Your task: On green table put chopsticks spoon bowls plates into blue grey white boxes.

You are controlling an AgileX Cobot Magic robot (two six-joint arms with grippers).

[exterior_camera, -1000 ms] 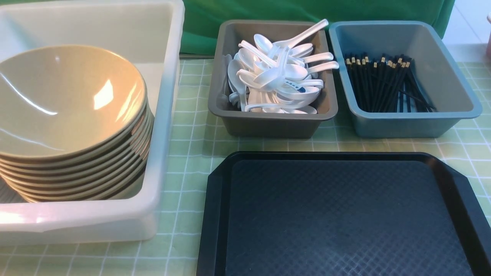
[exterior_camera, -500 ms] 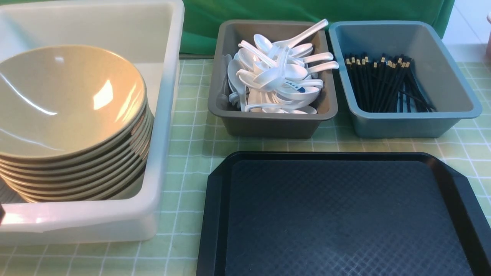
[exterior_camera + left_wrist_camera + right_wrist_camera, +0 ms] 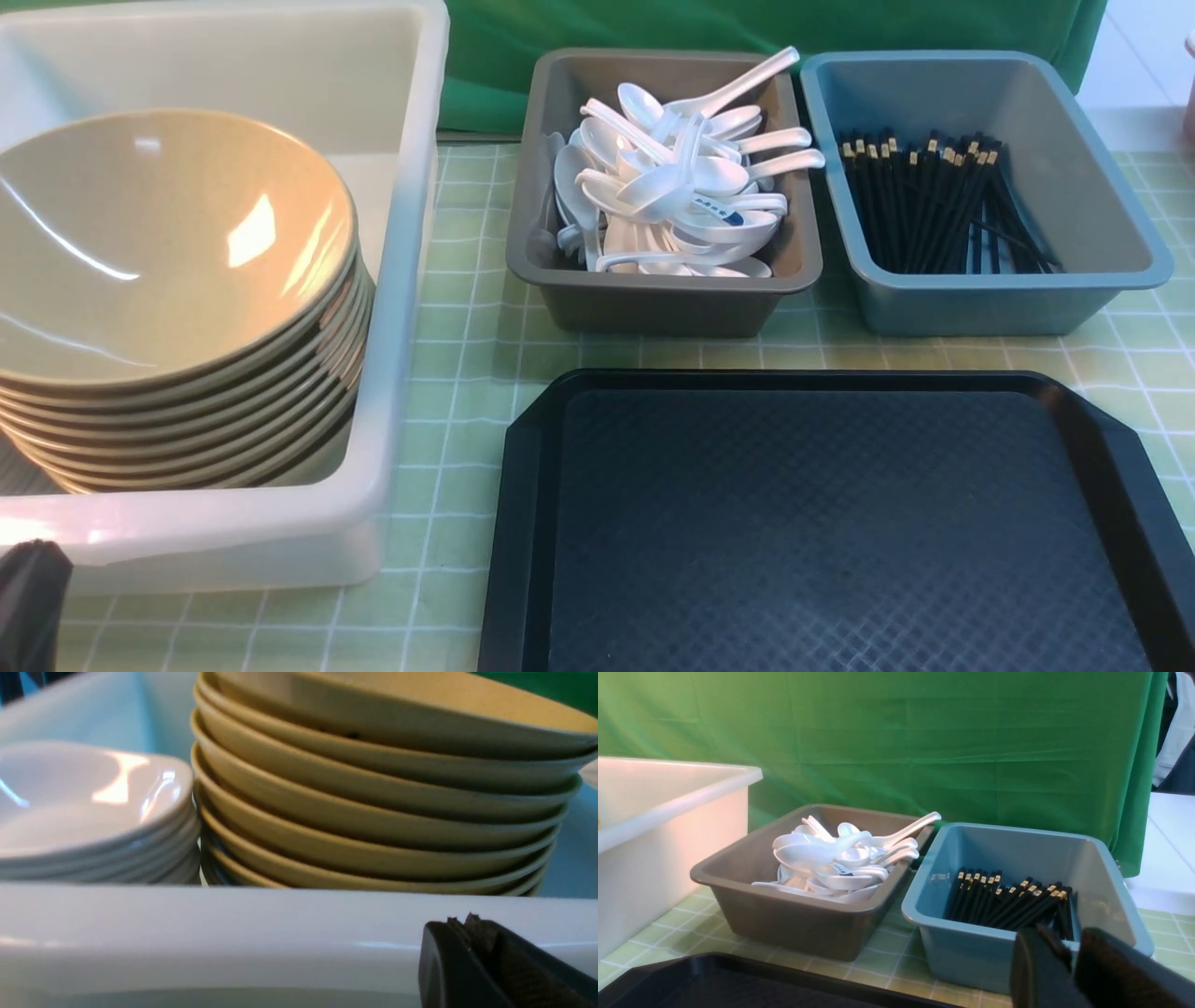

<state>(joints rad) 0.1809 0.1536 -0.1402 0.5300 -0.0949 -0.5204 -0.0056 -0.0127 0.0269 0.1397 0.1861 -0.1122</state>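
Left gripper (image 3: 472,938) is closed and empty by the white box (image 3: 411,280), which holds bowls (image 3: 168,271) and plates (image 3: 88,807); right gripper (image 3: 1069,952) looks barely parted, empty. Spoons (image 3: 672,187) and chopsticks (image 3: 934,201) sit boxed, so I'd retract both arms slowly, clear of rims
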